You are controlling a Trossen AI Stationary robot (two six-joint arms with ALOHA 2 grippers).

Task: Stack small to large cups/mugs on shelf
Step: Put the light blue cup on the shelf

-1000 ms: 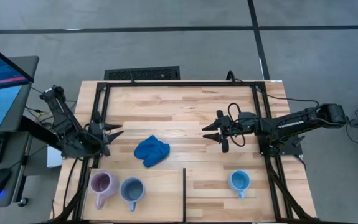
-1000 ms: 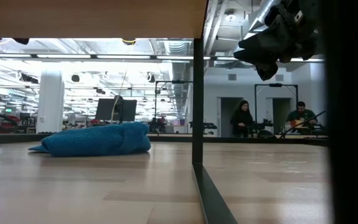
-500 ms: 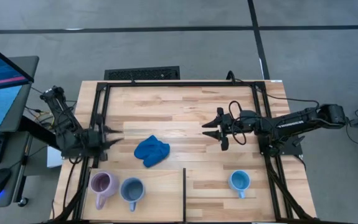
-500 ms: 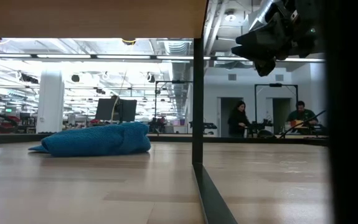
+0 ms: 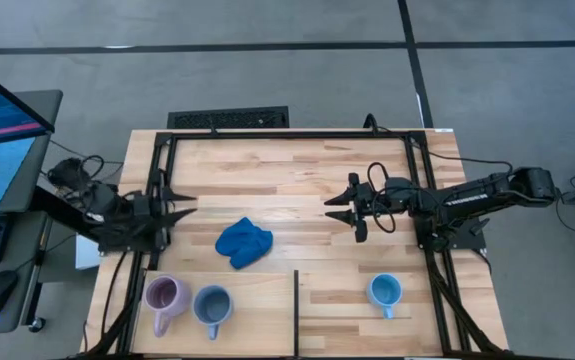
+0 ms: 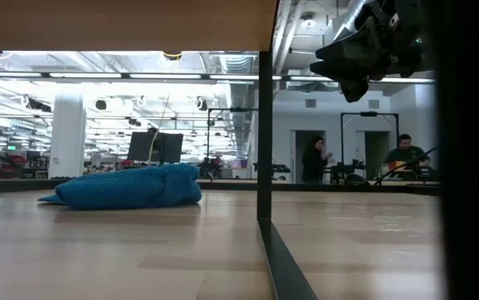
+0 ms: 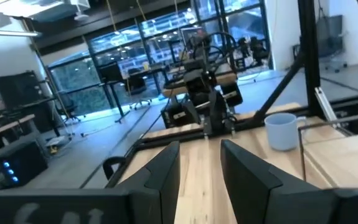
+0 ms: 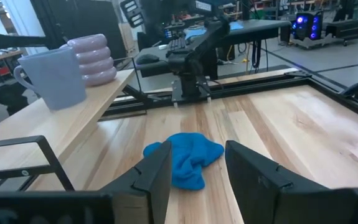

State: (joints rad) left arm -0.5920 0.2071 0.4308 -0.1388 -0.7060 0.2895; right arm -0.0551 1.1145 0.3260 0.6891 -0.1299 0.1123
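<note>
Three mugs stand upright on their bases at the table's near edge: a lilac mug (image 5: 164,295) and a grey-blue mug (image 5: 212,303) on the pale shelf left of the dark divider (image 5: 296,310), and a light blue mug (image 5: 384,291) on the tabletop to its right. My left gripper (image 5: 189,208) hovers open by the table's left frame and points level toward the right edge. Right of the table's middle, my right gripper (image 5: 331,212) hovers open and points toward the left edge. Both have nothing between their fingers.
A royal-blue cloth lump (image 5: 244,242) lies on the plank tabletop between the two grippers, just beyond the shelf. Black frame rails (image 5: 287,134) border the far, left and right sides of the table. People sit in the room beyond the table.
My left arm has folded back over the table's left edge. Its gripper has turned and rolled from a slant to point level toward the right edge, and has risen out of the low view. My right gripper has kept still.
</note>
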